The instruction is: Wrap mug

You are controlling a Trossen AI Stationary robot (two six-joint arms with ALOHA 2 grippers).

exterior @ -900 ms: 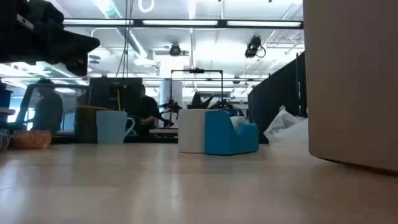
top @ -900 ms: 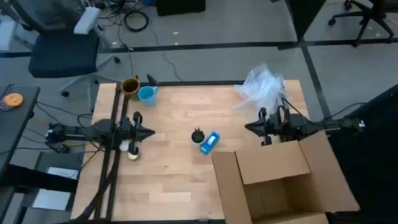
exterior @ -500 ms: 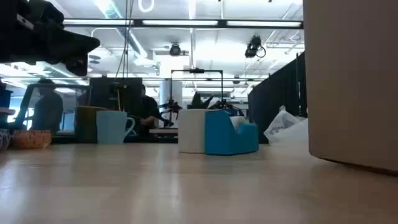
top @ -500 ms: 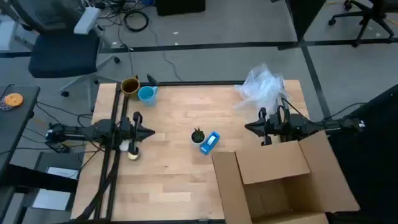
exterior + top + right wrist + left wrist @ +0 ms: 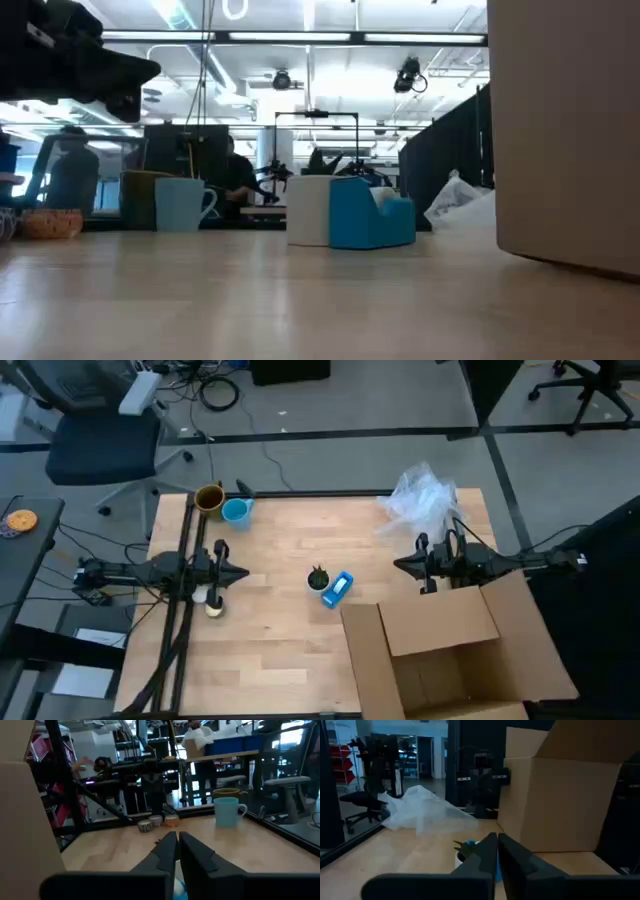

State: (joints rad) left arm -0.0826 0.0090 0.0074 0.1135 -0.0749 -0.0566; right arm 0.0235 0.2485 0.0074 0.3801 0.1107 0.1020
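A light blue mug [image 5: 236,511] stands upright on its base at the table's far left, also seen in the low view [image 5: 183,204] and the right wrist view [image 5: 228,811]. A crumpled sheet of clear plastic wrap [image 5: 425,498] lies at the far right corner [image 5: 422,810]. My left gripper [image 5: 243,572] hovers shut over the table's left side, pointing right, fingertips together [image 5: 497,845]. My right gripper [image 5: 400,565] hovers shut over the right side, pointing left, fingertips together [image 5: 177,842]. Neither touches anything.
A brown mug [image 5: 209,498] stands beside the blue one. A white pot with a small plant [image 5: 318,579] and a blue tape dispenser [image 5: 340,586] sit mid-table. An open cardboard box [image 5: 450,650] fills the near right. Small bowls stand under the left arm.
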